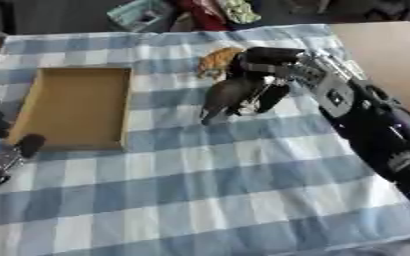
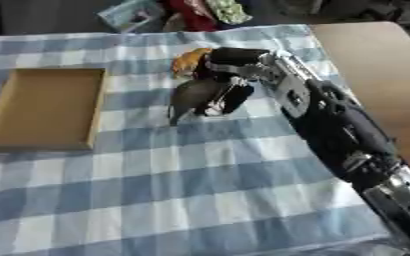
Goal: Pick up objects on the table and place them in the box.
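R robot hand (image 1: 243, 92) by orange obj (image 1: 217, 61) — L robot hand (image 1: 3, 155) in left eye view only.

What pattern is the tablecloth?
Blue and white checks on the tablecloth, clearest in the left eye view.

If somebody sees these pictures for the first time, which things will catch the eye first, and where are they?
The black right arm comes in from the lower right, and its right hand hangs over the middle of the blue-checked tablecloth, fingers pointing left. Just behind the hand lies a small orange object, partly hidden by it. At the left sits an open cardboard box, and nothing shows inside it; the left hand hangs at the left edge.
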Motion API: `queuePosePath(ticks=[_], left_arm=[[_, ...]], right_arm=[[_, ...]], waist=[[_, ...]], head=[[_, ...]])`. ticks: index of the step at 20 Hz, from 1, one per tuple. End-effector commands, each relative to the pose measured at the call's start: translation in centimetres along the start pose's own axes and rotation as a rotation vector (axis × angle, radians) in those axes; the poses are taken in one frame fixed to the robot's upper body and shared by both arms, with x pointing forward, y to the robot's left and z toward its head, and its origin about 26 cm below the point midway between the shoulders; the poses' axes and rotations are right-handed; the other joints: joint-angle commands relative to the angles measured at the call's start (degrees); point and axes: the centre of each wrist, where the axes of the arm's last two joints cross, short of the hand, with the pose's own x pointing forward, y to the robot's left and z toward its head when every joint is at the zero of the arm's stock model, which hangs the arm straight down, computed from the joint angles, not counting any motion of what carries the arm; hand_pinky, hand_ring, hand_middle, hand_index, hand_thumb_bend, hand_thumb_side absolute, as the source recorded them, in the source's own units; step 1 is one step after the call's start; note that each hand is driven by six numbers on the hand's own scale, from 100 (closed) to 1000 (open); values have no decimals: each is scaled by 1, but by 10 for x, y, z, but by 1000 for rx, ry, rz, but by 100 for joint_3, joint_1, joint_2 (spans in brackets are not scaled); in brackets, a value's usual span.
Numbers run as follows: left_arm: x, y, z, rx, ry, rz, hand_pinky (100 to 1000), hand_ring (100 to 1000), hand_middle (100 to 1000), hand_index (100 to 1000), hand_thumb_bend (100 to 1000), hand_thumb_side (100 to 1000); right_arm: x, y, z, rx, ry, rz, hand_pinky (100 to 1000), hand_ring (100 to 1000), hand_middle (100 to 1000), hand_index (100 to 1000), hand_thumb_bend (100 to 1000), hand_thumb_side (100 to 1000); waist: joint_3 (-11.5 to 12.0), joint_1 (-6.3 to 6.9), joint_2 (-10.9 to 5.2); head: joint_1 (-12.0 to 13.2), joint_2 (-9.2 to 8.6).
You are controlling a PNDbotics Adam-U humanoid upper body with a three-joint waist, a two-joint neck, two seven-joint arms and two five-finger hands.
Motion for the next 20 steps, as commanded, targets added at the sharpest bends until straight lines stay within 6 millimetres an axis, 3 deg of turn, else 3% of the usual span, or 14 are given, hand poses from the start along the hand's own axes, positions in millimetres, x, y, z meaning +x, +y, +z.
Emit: queuePosePath(ticks=[1, 11, 20], left_arm=[[6, 4, -4, -11, -28, -18, 532, 537, 515, 675, 799, 310], [16, -1, -13, -37, -78, 4, 532, 537, 515, 675, 796, 311], [37, -9, -25, -75, -165, 34, 534, 538, 516, 675, 796, 315]], right_arm=[[3, -34, 6, -55, -15, 54, 390, 426, 414, 520, 248, 325], [16, -69, -15, -103, -88, 83, 394, 431, 418, 524, 252, 315], [21, -78, -41, -99, -93, 84, 400, 437, 423, 531, 245, 324]], waist=[[35, -6, -131], [487, -124, -95], [1107, -233, 45]], head=[[-9, -48], [-148, -163], [-453, -339]])
